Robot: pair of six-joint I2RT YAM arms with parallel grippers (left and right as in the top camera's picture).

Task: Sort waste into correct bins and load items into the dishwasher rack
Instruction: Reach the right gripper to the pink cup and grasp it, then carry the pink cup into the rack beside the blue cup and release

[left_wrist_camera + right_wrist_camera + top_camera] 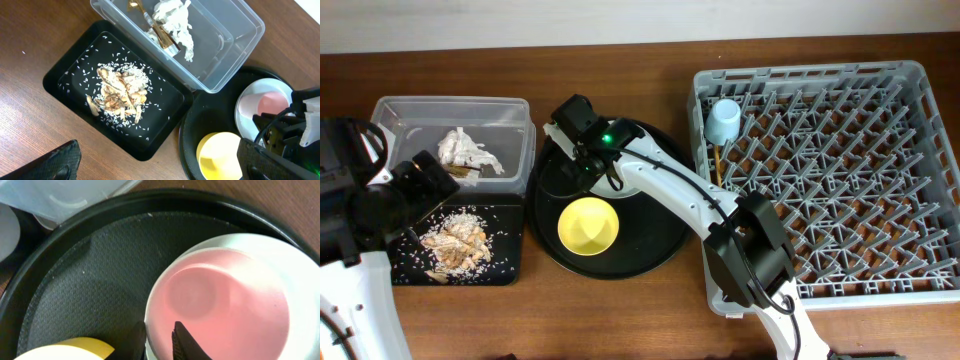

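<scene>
My right gripper (pixel 603 172) (pixel 160 336) is closing on the rim of the pink cup (pixel 220 300) (pixel 272 102), one finger inside and one outside. The cup stands on the pale plate (pixel 246 107) on the round black tray (pixel 655 245). The yellow bowl (pixel 588 224) (pixel 220 156) (pixel 65 351) sits beside it. The light blue cup (pixel 724 120) and chopsticks (pixel 720 160) are in the grey dishwasher rack (pixel 920 200). The tissue (pixel 468 150) (pixel 175 20) and gold wrapper (pixel 159 34) lie in the clear tub (pixel 515 108). Food scraps (pixel 455 240) (pixel 120 92) lie in the shallow black tray (pixel 510 255). My left gripper (pixel 420 185) (pixel 160 165) is open and empty above that tray.
The tub and the shallow black tray stand one behind the other at the left, touching the round tray. The rack fills the right side of the wooden table (pixel 620 320). My right arm reaches across the round tray from the rack's front corner.
</scene>
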